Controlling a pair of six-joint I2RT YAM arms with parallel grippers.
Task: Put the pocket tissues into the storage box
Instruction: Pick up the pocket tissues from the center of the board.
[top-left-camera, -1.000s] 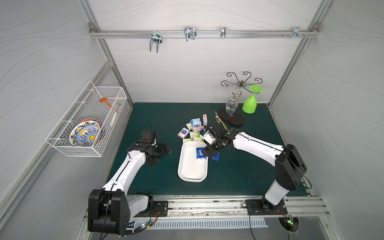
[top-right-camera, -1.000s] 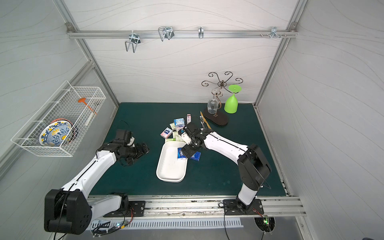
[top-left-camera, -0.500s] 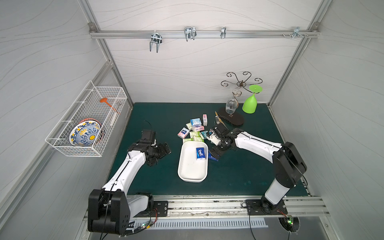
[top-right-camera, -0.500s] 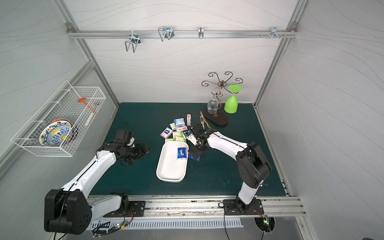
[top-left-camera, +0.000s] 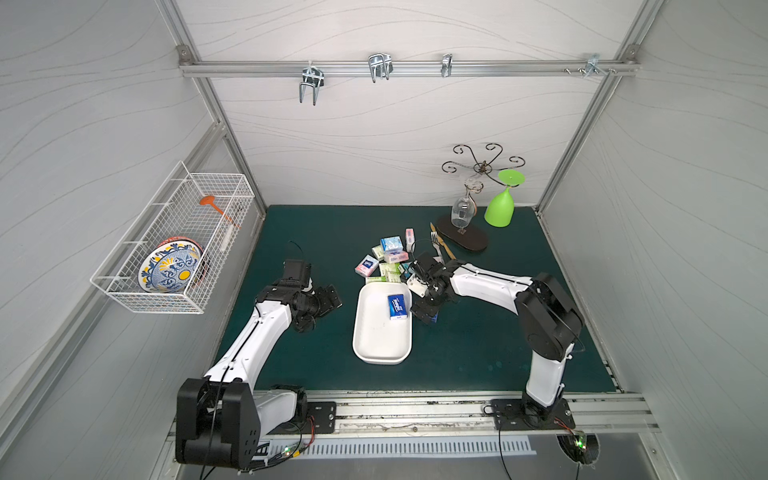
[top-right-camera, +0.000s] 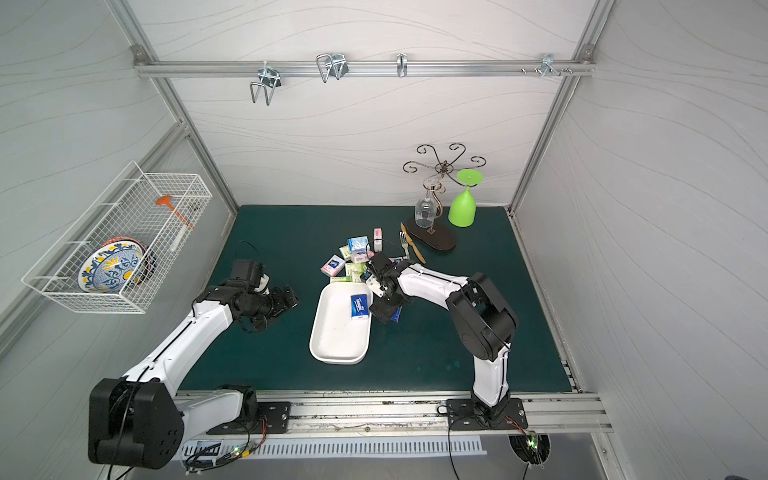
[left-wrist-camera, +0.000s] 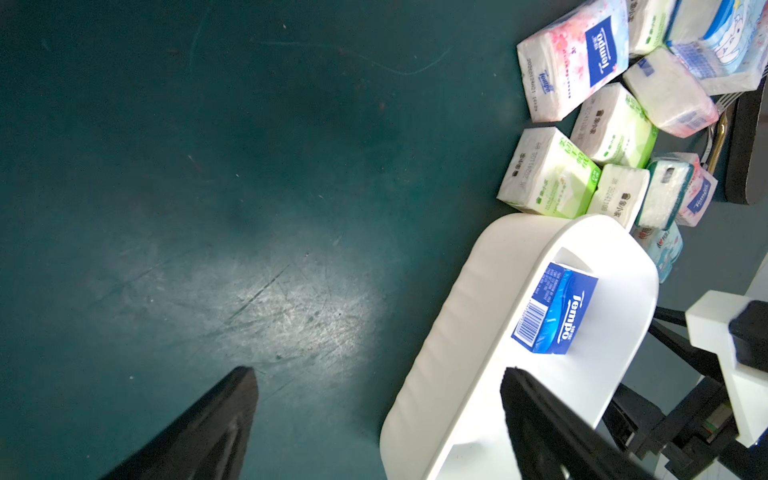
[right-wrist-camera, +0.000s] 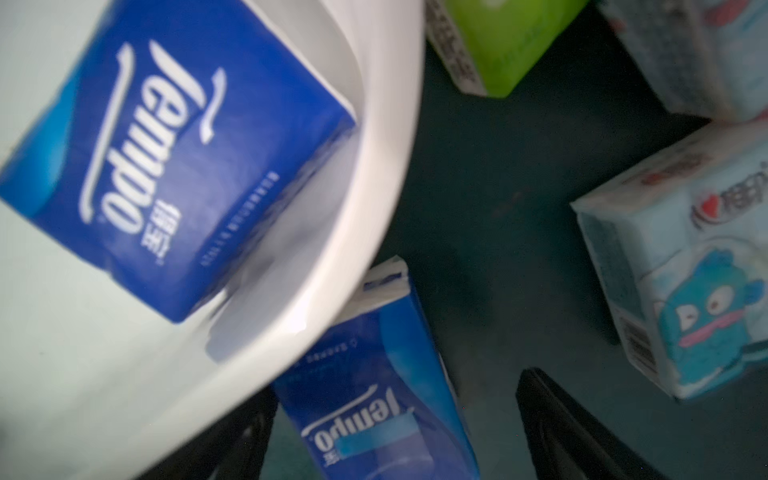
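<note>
Between the right gripper's (right-wrist-camera: 395, 390) fingers (right-wrist-camera: 582, 436), spread wide, a blue mat pack (right-wrist-camera: 374, 399) lies flat on the green mat (right-wrist-camera: 498, 208). One finger is clearly apart from it; the other side is too blurred to tell contact. That pack sits just beside the right wall of the storage box (top-left-camera: 380, 338), one end tucked under the rim in the right wrist view. Inside the box, at the far end against the right wall, one dark blue Tempo pack (top-left-camera: 397, 306) lies flat, label up. Remaining pocket tissues (top-left-camera: 388, 257), pink, light green and light blue, cluster on the mat just beyond the box's far end, the nearest ones against its rim. Left gripper (top-left-camera: 326, 301) hangs left of the box, well apart, fingers (left-wrist-camera: 199, 432) spread with nothing between them, facing the box's left wall. Fork (top-left-camera: 435, 241) lies right of the pile, glass stand (top-left-camera: 463, 239) and green glass (top-left-camera: 500, 208) at far right. Wire basket (top-left-camera: 174, 249) holds a plate on the left wall.
</note>
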